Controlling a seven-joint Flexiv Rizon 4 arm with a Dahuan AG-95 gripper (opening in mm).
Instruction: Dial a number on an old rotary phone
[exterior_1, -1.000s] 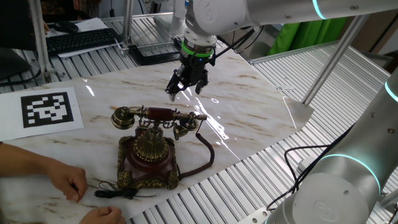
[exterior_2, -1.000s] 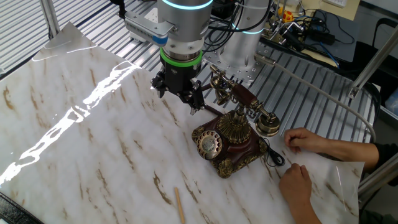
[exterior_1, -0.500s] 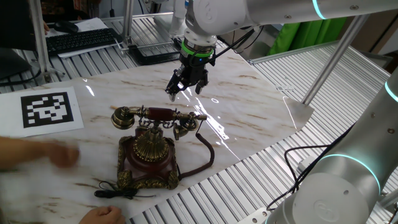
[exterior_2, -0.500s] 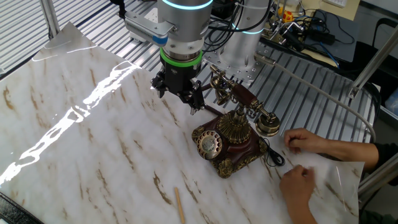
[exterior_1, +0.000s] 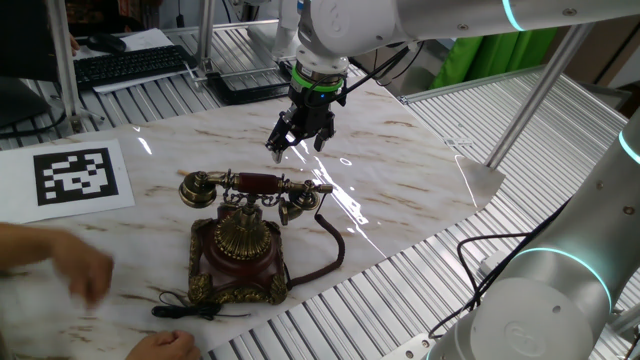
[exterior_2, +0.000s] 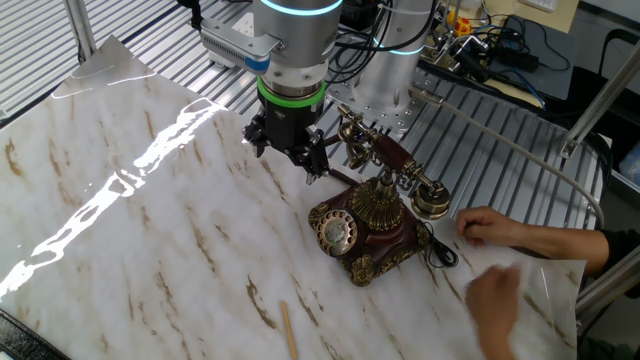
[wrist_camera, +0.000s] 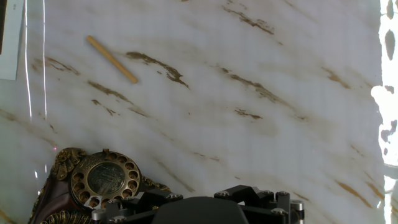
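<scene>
Jaws of the gripper (exterior_1: 297, 141) (exterior_2: 287, 152) are held spread wide with nothing between them, pointed down at the marble-patterned tabletop (exterior_1: 400, 170) (exterior_2: 120, 230) (wrist_camera: 261, 81), hanging above it just beside the old rotary phone (exterior_1: 240, 240) (exterior_2: 372, 222) (wrist_camera: 87, 186) without touching it. That phone is set upright near the tabletop edge, its handset (exterior_1: 255, 185) (exterior_2: 390, 165) laid across the cradle and its brass dial (exterior_2: 337, 231) (wrist_camera: 104, 178) turned away from the arm's base; in the hand view the dial is seen at the lower left corner, off to one side of the gripper body. A dark cord (exterior_1: 325, 262) is looped from the phone's base over the tabletop. A thin wooden stick (exterior_2: 287, 327) (wrist_camera: 111, 59) is seen lying flat on the marble, well apart from the phone. A person's hands (exterior_1: 75, 270) (exterior_2: 497, 225) are seen at the tabletop edge beside the phone, one of them blurred. A printed marker sheet (exterior_1: 75, 175) is laid at one end of the tabletop, and a black keyboard (exterior_1: 130, 65) is seen beyond it.
</scene>
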